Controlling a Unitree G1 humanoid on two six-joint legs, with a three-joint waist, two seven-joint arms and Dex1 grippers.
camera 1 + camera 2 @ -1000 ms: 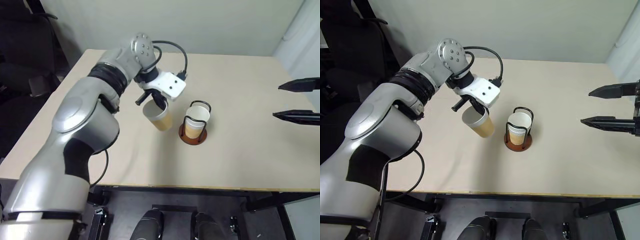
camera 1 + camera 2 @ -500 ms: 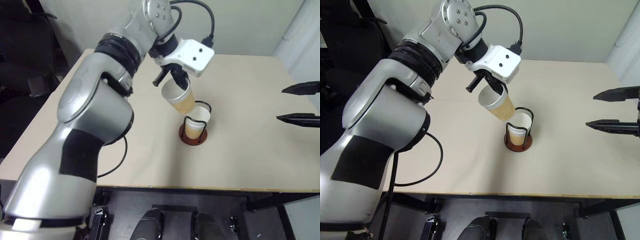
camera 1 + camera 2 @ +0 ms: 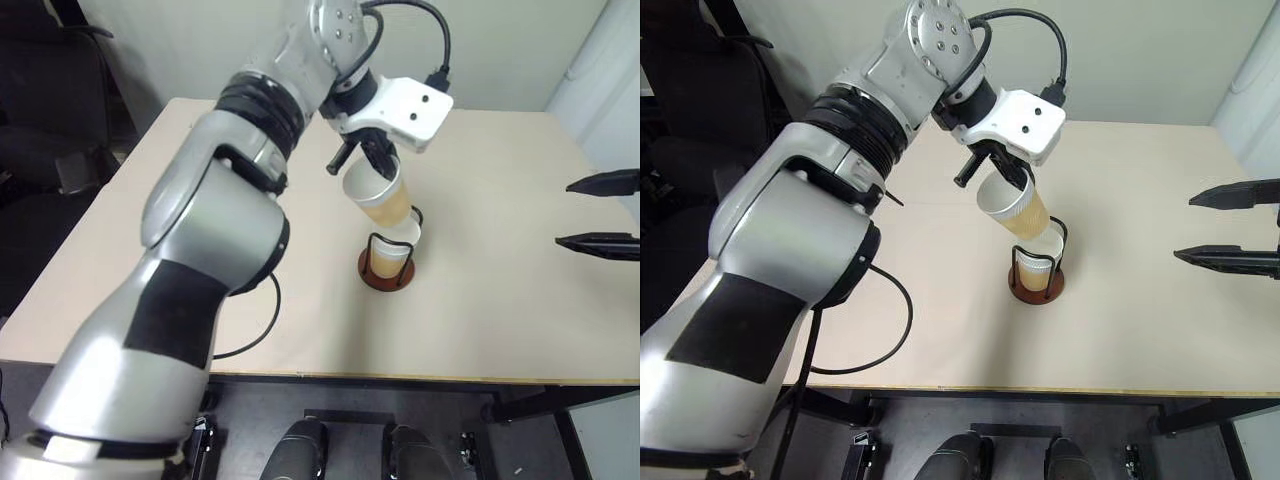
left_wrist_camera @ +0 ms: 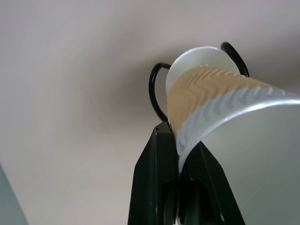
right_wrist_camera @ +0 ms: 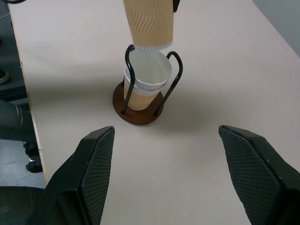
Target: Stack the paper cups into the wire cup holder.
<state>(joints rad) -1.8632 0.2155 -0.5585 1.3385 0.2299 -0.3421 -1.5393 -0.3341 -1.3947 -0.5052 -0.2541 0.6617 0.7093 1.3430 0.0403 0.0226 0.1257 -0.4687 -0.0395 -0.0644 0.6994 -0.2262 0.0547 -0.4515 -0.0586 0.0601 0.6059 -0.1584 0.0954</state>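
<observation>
On the desk [image 3: 480, 180], the wire cup holder [image 5: 140, 110] holds stacked paper cups [image 5: 145, 79]. Above it, the left claw [image 3: 385, 165] pinches another tilted cup [image 3: 380, 200] by its rim, hiding the seated cups' far edge. Right claw [image 5: 180, 173] stands released, well apart.

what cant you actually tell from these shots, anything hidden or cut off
- How many cups sit in the wire cup holder: right wrist view shows stacked rims, but the count is unclear.
- Whether the held cup already touches the cups in the holder: head views overlap them.
- Left gripper: left wrist view cuts off its fingers at the bottom edge.
- Right gripper: its fingers run off the bottom edge of the right wrist view.
</observation>
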